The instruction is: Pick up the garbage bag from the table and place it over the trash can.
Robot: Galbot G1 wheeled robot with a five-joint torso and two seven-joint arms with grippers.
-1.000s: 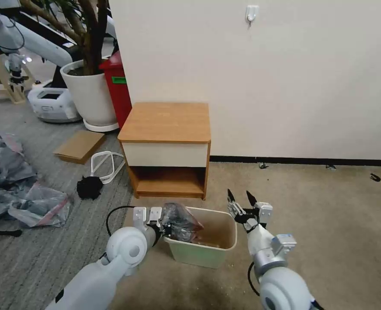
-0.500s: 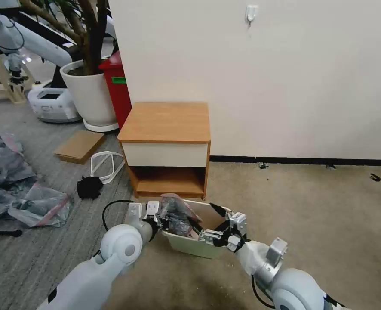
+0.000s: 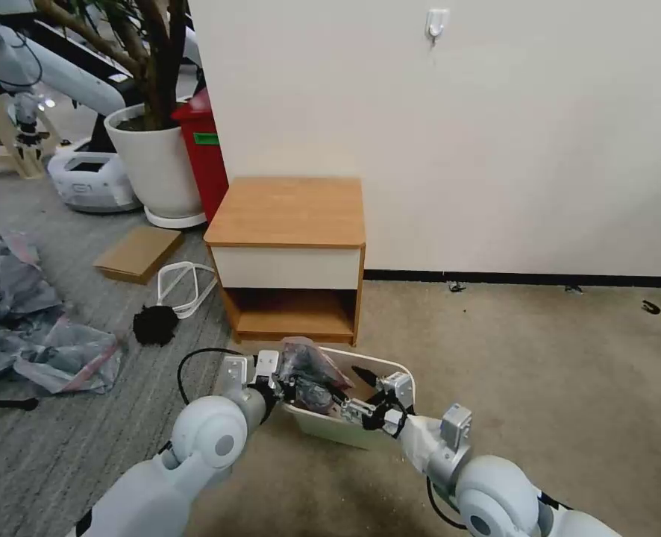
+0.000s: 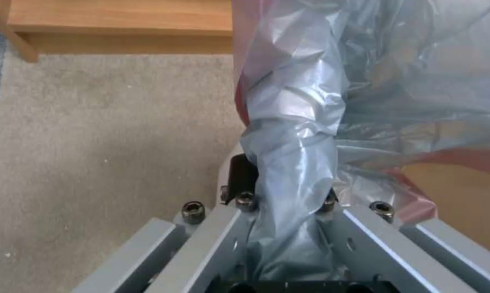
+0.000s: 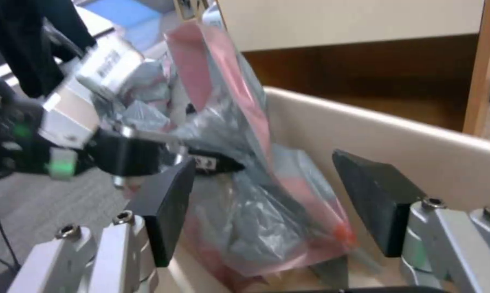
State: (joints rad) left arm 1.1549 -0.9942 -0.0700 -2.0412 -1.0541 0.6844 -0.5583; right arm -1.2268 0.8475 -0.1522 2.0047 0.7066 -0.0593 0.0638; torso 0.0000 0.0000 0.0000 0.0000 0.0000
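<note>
Carpet floor, trash can (image 3: 330,429) before the worktop (image 3: 286,212): left pincer (image 3: 286,384) clamps the garbage bag (image 3: 308,369); the spread right pincer (image 3: 360,394) should pinch its pink rim, then pull sideways.

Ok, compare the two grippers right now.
The left gripper is shut on the bag, holding it over the bin; the right gripper is open, empty. The left sits at the bin's left rim; the right reaches in from the near side, fingers either side of the bag. Both are at the bin.
</note>
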